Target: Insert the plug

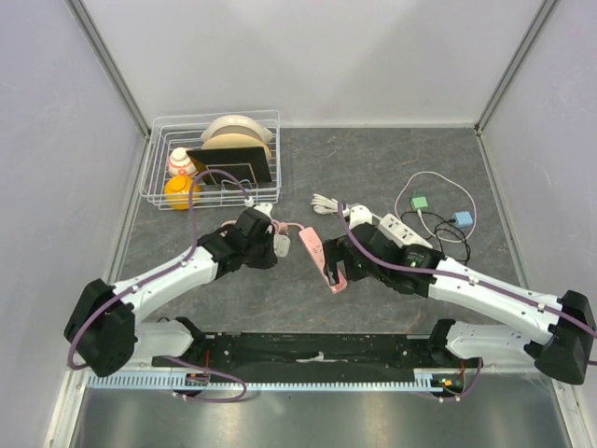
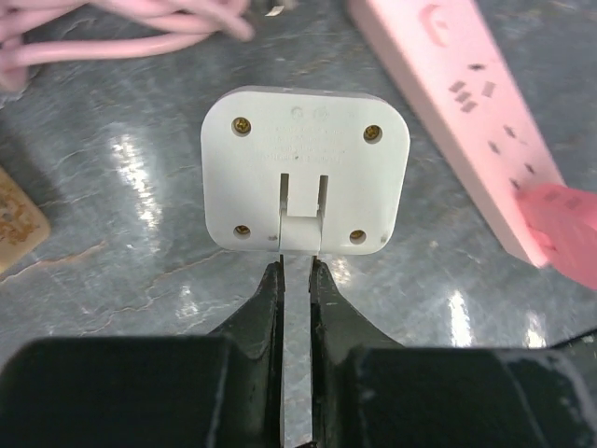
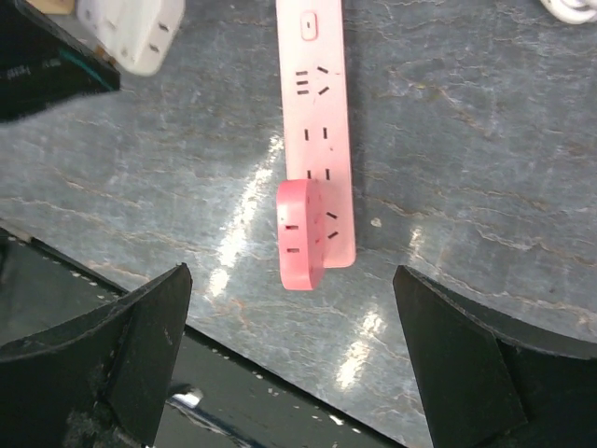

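Left gripper (image 2: 297,280) clamped on the white plug (image 2: 305,168).
Right gripper (image 3: 291,285) hangs spread wide over the pink power strip (image 3: 315,112).

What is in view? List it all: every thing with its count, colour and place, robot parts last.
pink power strip: one, pink, table centre, below the right gripper.
adapter block: one, pink, at that strip's near end.
white plug: one, white, in the left gripper, left of the pink strip.
white power strip: one, white, right of centre.
green adapter: one, green, far right, cabled.
blue adapter: one, blue, beside the green one.
wire rack: one, white, back left; holds cream plates, a black panel, a yellow item.
left gripper: one, black, shut on the white plug.
right gripper: one, black, open.
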You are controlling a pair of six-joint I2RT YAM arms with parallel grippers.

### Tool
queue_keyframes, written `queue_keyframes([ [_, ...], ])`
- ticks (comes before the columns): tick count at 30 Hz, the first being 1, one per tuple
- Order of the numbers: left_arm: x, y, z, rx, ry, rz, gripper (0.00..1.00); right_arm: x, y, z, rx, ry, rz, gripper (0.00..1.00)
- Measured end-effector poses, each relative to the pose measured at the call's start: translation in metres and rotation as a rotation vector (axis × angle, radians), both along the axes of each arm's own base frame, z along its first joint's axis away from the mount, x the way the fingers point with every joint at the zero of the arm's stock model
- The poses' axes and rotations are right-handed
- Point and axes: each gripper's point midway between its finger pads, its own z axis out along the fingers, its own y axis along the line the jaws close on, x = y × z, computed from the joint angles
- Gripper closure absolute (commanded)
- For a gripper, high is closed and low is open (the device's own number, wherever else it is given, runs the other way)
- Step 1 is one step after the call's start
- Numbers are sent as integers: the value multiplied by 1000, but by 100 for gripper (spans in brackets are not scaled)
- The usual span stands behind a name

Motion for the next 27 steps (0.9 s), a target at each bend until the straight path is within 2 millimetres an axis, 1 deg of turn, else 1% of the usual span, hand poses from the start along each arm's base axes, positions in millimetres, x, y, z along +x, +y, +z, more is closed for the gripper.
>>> queue_keyframes([
  [3, -7, -14, 13, -16, -56, -98, 98, 9, 3, 5, 53, 40, -21, 2],
  [8, -28, -38, 30, -8, -137, -301, 98, 32, 1, 19, 183, 108, -76, 5],
  [11, -36, -50, 44, -11, -203, -411, 98, 37, 5, 28, 263, 143, -75, 8],
  [16, -47, -71, 71, -33, -333, -567, 98, 35, 25, 36, 381, 219, -21, 12],
  [17, -48, -74, 75, -33, -355, -593, 98, 34, 29, 38, 408, 234, -8, 15],
  [22, -51, -85, 86, -28, -426, -673, 98, 27, 45, 47, 512, 282, 42, 24],
  [24, -50, -87, 89, -30, -447, -686, 98, 24, 49, 49, 544, 296, 60, 30],
  [27, -49, -90, 95, -42, -479, -694, 98, 19, 53, 47, 571, 325, 77, 37],
])
